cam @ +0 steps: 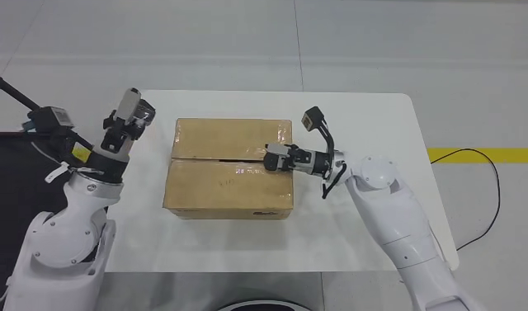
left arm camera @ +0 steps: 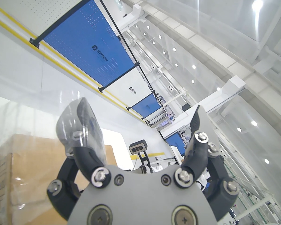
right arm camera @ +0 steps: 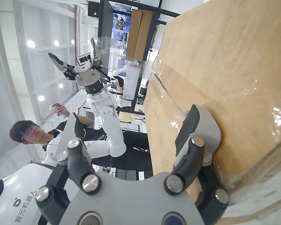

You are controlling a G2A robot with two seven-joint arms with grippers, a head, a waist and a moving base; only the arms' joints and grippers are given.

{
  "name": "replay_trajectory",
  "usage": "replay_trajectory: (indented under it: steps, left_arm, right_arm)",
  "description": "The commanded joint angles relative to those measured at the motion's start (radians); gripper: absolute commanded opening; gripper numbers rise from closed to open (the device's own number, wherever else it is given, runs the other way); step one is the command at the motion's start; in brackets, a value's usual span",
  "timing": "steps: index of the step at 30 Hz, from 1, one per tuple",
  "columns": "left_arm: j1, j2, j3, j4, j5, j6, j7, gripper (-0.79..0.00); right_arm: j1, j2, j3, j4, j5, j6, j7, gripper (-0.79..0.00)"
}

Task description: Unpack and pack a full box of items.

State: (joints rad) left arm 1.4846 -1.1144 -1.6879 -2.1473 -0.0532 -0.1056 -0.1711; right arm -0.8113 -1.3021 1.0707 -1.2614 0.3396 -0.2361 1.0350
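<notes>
Right gripper (right arm camera: 133,115) sits closest to its wrist camera, its fingers spread wide with nothing between them. One ribbed finger (right arm camera: 196,122) lies flat against the top of the cardboard box (right arm camera: 224,59), and the other stands out in the air, well apart from it. From above, this gripper (cam: 272,158) is at the right end of the box's top, on the centre seam (cam: 223,157) where the two flaps meet. Clear tape (right arm camera: 168,92) runs along that seam, wrinkled and glossy, and the flaps are shut.

Box (cam: 231,179) rests in the middle of the white table (cam: 363,121), its long sides running left to right. Beside the table's left edge is a black surface (cam: 8,154), and a dark cable (cam: 487,187) loops over the grey floor to the right, near a yellow line (cam: 478,154).

Right arm comes in from the table's near right side, its forearm angled toward the box and its wrist laid nearly level over the lid.

Left gripper (cam: 132,113) is held just left of the box, clear of it, on an arm rising from the near left corner. Its own view looks upward toward the ceiling, with the box (left arm camera: 32,155) low to one side. Left gripper (left arm camera: 140,105) is wide open and holds nothing, though one finger (left arm camera: 84,122) is wrapped in clear film. The right wrist view shows it (right arm camera: 71,49) farther off, fingers splayed, pointing up
</notes>
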Motion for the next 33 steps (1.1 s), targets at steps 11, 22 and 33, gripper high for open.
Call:
replay_trajectory:
  steps: [11,22,33]
  left_arm:
    - [-0.062,-0.011,0.117,-0.002,0.053,0.036,0.0,0.0]
    - [-0.123,-0.024,0.232,0.011,0.092,0.06,0.006,0.0]
    - [-0.186,-0.042,0.338,0.07,0.105,0.07,0.028,0.0]
  right_arm:
    - [0.006,0.002,-0.008,-0.042,-0.039,0.046,-0.045,0.0]
    - [-0.001,0.011,0.004,-0.057,-0.037,0.079,-0.013,0.0]
    - [-0.04,0.025,0.055,-0.095,-0.023,0.062,-0.041,0.0]
